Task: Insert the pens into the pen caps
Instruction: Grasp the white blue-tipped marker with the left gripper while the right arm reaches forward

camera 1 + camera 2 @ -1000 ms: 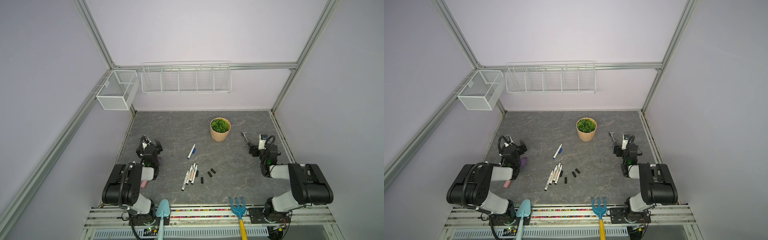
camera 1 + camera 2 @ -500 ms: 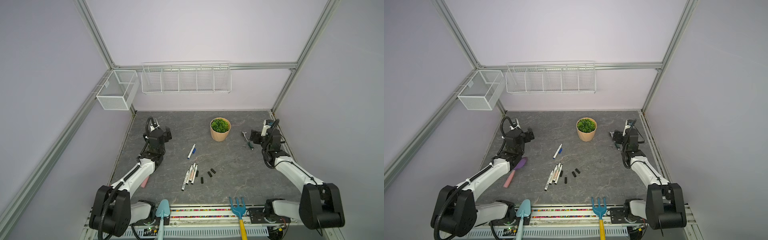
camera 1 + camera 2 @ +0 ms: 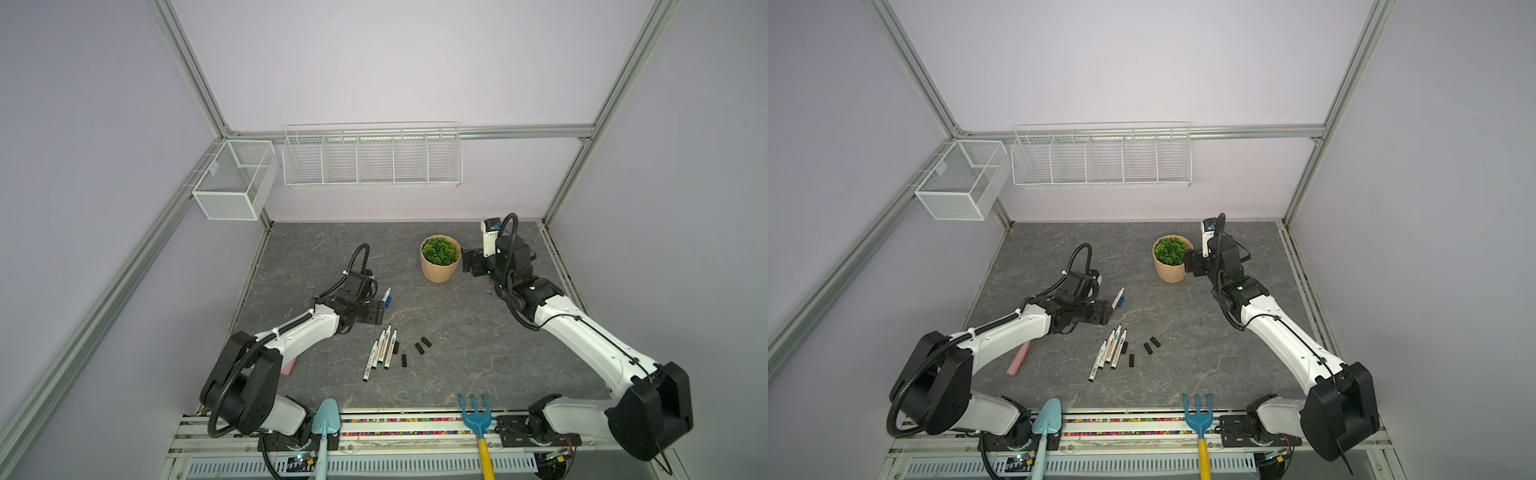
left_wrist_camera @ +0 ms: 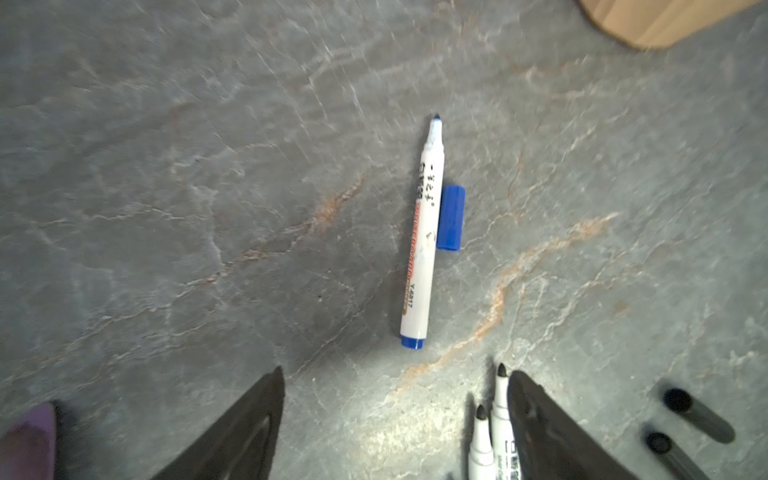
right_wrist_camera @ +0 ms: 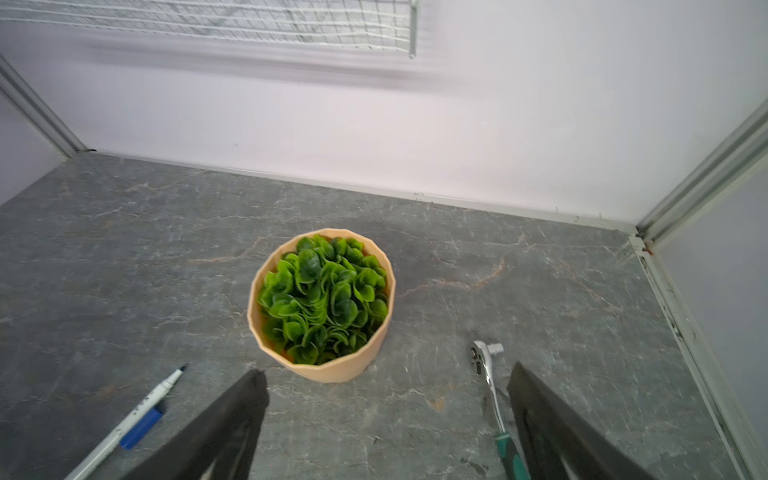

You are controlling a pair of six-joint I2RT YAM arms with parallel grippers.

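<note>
A white pen with a blue tip (image 4: 422, 232) lies on the grey table, and a blue cap (image 4: 451, 218) lies loose against its barrel. In both top views this pen (image 3: 387, 294) sits just beyond my left gripper (image 3: 372, 312), which hovers open and empty (image 4: 395, 372). Several black-tipped pens (image 3: 382, 349) (image 3: 1111, 351) lie bunched near the table's middle. Their tips (image 4: 500, 399) show beside my left gripper's right finger. Several black caps (image 3: 419, 348) (image 3: 1148, 348) (image 4: 698, 415) lie scattered to their right. My right gripper (image 3: 471, 262) (image 5: 387, 370) stands open and empty beside the plant pot.
A tan plant pot (image 3: 440, 270) (image 5: 332, 370) stands at the back middle. A metal ratchet with a green handle (image 5: 488, 374) lies under my right gripper. A pink object (image 3: 1018, 358) lies at the left. A trowel (image 3: 326, 424) and a rake (image 3: 473, 415) rest at the front edge.
Both arms have unfolded from the front corners. My left gripper has swung in from the back left to just short of the blue pen. My right gripper has risen beside the pot.
</note>
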